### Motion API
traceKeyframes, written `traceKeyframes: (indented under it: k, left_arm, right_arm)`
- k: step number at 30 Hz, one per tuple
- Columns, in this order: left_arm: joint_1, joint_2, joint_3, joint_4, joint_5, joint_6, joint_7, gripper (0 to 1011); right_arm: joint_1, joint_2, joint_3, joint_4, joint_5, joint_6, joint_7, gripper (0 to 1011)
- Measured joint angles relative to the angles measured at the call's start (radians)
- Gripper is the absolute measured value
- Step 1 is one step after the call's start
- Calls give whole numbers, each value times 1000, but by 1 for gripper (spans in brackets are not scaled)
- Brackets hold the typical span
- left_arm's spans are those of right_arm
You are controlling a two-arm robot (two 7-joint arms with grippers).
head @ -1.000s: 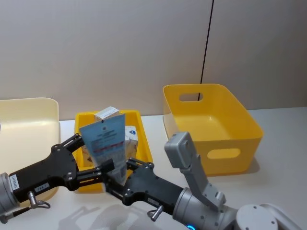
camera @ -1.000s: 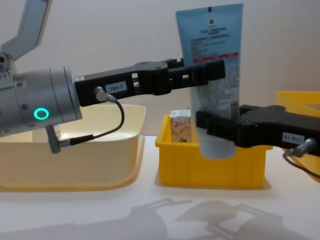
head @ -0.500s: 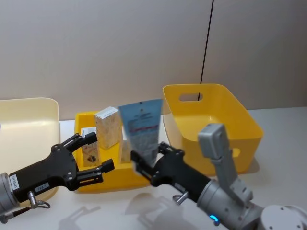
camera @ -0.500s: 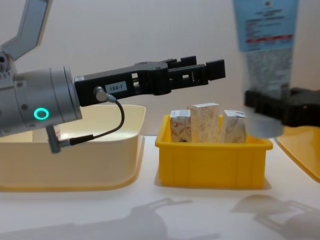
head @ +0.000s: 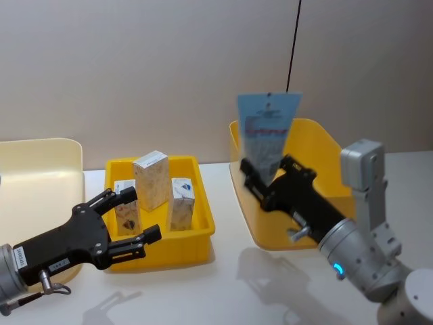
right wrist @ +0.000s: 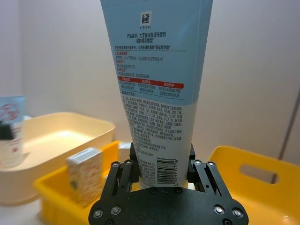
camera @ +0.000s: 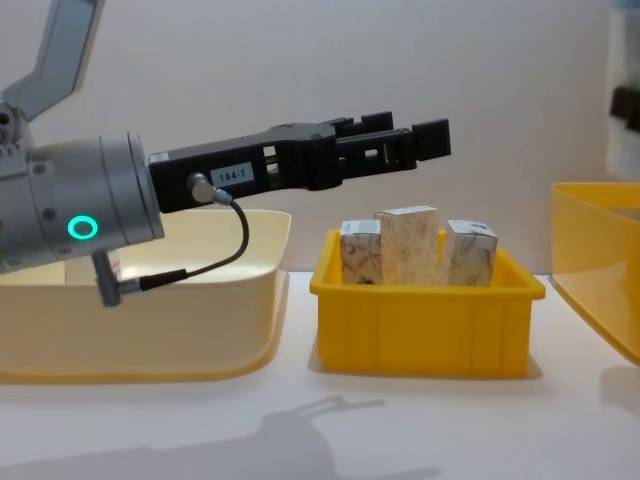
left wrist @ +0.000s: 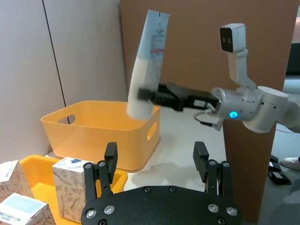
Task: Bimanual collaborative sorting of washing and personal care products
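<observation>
Over the deep bin [left wrist: 93, 136], right gripper [right wrist: 162, 158] clamps the barcoded tube [right wrist: 157, 84].

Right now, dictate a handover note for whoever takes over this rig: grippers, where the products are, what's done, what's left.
Right gripper: shut on the tube, held upright above the large yellow bin's near rim; not yet released.
Left gripper: open, empty, hovering above the small yellow tray's front-left.
Three cartons stand in that tray.
Done: tube lifted and carried to the bin.
Left: release the tube, then likely sort the cartons.
</observation>
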Motion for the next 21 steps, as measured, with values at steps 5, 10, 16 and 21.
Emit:
traceKeyframes:
  k: [5, 10, 16, 21]
  left_arm:
    - [0, 0, 0, 0, 0, 0, 0, 1003]
    - [0, 0, 0, 0, 0, 0, 0, 1002]
    - [0, 0, 0, 0, 0, 0, 0, 1003]
    - [0, 0, 0, 0, 0, 0, 0, 1003]
  right_arm:
    - [36, -11, 33, 30, -26, -22, -41, 529]
    - [72, -25, 53, 63, -58, -26, -88, 529]
    - [103, -38, 66, 94, -92, -5, -136, 529]
    - [126, -50, 72, 120, -123, 39, -179, 529]
